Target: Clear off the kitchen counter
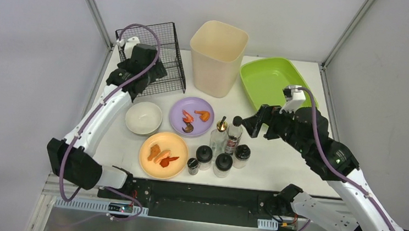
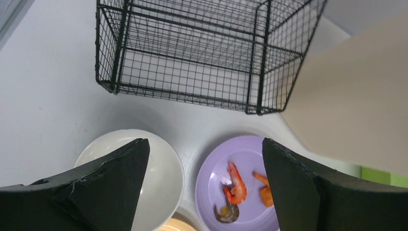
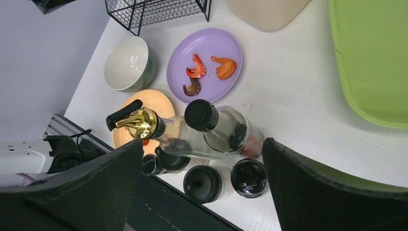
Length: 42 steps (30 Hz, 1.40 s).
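The white kitchen counter (image 1: 292,166) holds a purple plate (image 1: 191,116) and an orange plate (image 1: 175,146), both with shrimp scraps, a white bowl (image 1: 143,117), two glass bottles (image 1: 234,134) and several black-lidded jars (image 1: 223,164). My left gripper (image 1: 139,80) is open and empty, high above the bowl (image 2: 163,173) and the purple plate (image 2: 250,163), in front of the wire basket. My right gripper (image 1: 259,126) is open and empty, above and just right of the bottles (image 3: 221,127) and jars (image 3: 204,183).
A black wire basket (image 1: 160,57) stands at the back left, a tall beige bin (image 1: 218,56) at the back middle and a green tray (image 1: 274,79) at the back right. Metal frame posts rise at the back corners.
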Motion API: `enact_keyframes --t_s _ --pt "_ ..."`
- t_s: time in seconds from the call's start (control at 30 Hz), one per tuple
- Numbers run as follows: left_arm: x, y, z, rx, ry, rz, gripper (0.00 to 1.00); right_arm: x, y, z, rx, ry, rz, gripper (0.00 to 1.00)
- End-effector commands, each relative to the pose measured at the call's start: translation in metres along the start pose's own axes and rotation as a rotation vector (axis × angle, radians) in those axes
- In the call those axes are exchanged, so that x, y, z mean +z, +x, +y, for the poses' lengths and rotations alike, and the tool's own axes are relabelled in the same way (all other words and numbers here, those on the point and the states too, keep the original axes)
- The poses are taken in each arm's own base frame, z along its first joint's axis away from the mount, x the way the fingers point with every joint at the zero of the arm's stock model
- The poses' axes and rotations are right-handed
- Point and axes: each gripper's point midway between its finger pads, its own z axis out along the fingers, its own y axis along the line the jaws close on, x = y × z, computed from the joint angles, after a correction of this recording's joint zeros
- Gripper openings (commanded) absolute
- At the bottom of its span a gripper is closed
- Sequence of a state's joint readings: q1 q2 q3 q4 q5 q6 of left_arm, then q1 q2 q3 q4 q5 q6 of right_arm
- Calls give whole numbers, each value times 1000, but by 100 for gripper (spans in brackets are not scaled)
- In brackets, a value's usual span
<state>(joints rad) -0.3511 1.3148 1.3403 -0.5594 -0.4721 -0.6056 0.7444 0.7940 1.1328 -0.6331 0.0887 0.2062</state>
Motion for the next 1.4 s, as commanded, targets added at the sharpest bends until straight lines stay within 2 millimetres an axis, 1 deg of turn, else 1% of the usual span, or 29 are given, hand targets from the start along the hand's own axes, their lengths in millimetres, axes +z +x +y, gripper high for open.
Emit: enact_keyframes --t_s 0.0,0.1,0.23,0.43,0.5,0.57,0.63,0.73,0.9,1.13,1.37 --pt "26 -32 10 -132 -47 -31 88 -14 -5 8 18 -46 -29 97" --pt "49 -38 25 -175 -83 -11 84 -23 -3 11 21 -75 -36 97" --pt "75 -40 33 -160 -98 24 81 -27 0 11 18 -87 -29 97" --pt "100 -35 54 -125 -127 78 83 -24 7 11 13 -89 -6 97" --pt "106 -33 61 -97 -134 95 83 -23 7 12 13 -92 -9 97" --pt "109 -30 63 -72 -127 111 83 -22 8 13 11 -97 0 97" --pt "113 -33 73 -55 -138 114 83 -20 11 14 9 -101 12 97" --pt "117 -35 82 -4 -138 124 83 -18 13 14 8 -102 20 97" --pt "128 -29 97 55 -139 163 83 -18 13 15 6 -108 16 97" --pt "146 -19 99 138 -112 207 79 -18 16 14 3 -108 21 97" --pt "158 -12 102 196 -111 230 70 -18 19 14 -2 -109 25 97"
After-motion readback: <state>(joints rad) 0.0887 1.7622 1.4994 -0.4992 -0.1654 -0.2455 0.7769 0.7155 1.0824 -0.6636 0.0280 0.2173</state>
